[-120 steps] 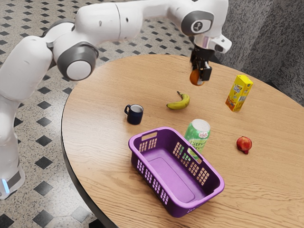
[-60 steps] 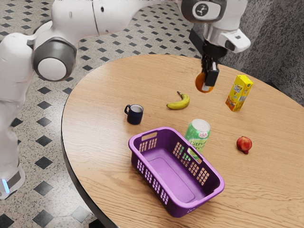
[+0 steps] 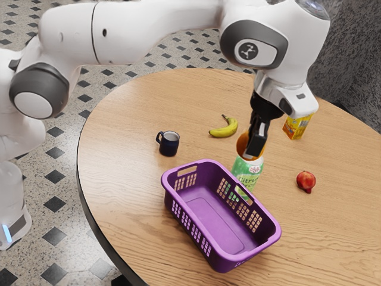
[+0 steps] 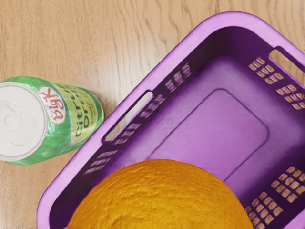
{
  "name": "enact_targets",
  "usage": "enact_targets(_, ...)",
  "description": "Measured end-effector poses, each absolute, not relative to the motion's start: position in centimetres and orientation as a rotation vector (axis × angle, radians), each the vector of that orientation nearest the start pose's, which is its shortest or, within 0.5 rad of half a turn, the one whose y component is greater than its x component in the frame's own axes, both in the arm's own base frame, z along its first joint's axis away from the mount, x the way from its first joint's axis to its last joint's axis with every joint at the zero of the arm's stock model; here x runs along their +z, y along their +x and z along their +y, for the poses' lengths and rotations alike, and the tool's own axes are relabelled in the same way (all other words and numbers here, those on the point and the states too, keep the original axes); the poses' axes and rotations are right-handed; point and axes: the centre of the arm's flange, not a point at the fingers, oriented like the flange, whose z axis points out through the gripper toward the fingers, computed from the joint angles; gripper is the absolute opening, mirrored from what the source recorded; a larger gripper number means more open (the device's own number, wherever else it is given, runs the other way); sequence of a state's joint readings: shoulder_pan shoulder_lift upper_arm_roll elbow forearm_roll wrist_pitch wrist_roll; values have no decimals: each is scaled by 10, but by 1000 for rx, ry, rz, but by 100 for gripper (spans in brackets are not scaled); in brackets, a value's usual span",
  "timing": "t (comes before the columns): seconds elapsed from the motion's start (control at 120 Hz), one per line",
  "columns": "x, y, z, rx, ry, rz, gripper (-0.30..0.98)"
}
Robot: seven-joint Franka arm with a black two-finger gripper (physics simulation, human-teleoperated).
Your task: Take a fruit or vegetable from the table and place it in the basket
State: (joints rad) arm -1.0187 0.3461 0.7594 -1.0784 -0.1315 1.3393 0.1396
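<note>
Across the width of the exterior view stands a round wooden table [image 3: 125,179], and above it reaches the white arm [image 3: 155,30]. Upon the table, the largest object is the purple basket [image 3: 214,220], upright and with holes in its walls. Higher than the basket is the black gripper [image 3: 251,149], pointing downward. Behind the hand, partly covered by it, stands a yellow carton [image 3: 295,127]. Close to the basket's long wall there is a green can [image 3: 246,174], also upright; if the two are touching, I cannot say. Farther back lies a yellow banana [image 3: 224,130], on its side, and toward the exterior view's left from it stands a dark blue mug [image 3: 168,144]. Next in size comes the orange [image 3: 241,143]. It is in the gripper, held between the two fingers, at the very tips, and it is lifted from the table. In the exterior view it covers a part of the can's top; in the wrist view it is just under the hand, in front of the basket's inside. Smallest is a red fruit [image 3: 306,180], resting on the wood toward the exterior view's right from the can.
</note>
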Motion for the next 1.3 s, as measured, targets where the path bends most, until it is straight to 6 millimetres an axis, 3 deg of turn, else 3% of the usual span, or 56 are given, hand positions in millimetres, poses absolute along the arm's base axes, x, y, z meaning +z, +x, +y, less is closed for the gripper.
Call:
enact_targets(0.117,657,540,-282,15,-2943,702,33)
enact_targets(0.4,599,539,-285,137,-2966,661,33)
enact_targets(0.558,577,543,-283,148,-2976,634,33)
enact_targets(0.767,570,543,-288,122,-2982,623,33)
enact_targets(1.3,520,553,-275,141,-2993,478,33)
